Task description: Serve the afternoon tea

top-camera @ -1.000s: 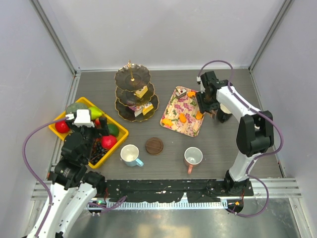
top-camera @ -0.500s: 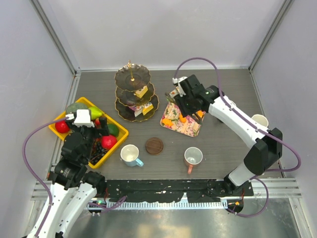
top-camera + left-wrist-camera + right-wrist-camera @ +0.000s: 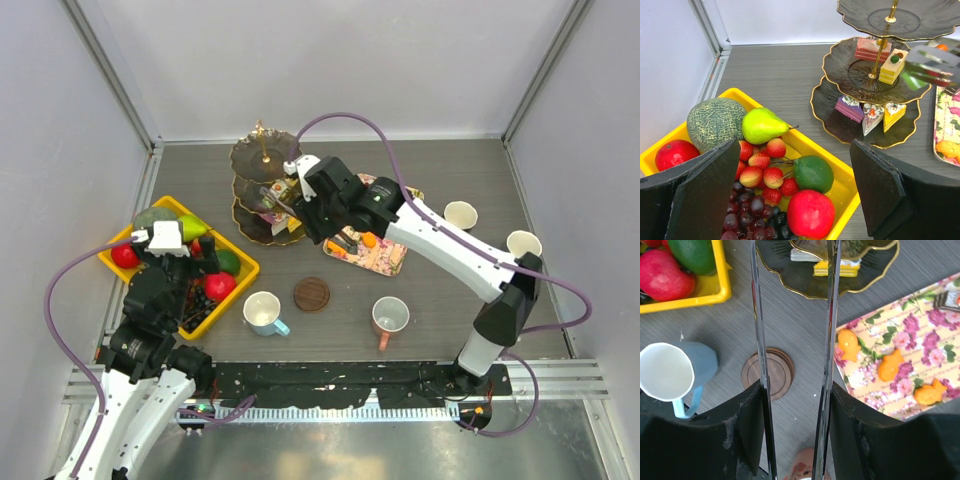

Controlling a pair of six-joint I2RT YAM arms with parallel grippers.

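Right claw (image 3: 795,387) is clamped on tongs (image 3: 759,330). The blades stand apart, with their long axis toward 12 o'clock in the wrist view. The three-tier stand (image 3: 795,277) lies at 12 o'clock, its lowest tier beneath the blades' far ends. Orange pastries (image 3: 890,365) rest on the floral tray (image 3: 905,340) at 3 o'clock on the surface. Whether the tips carry a pastry cannot be told. Left claw (image 3: 795,150), fingers apart, hangs over the yellow crate (image 3: 842,195), farther from the stand. The right arm is judged the working one.
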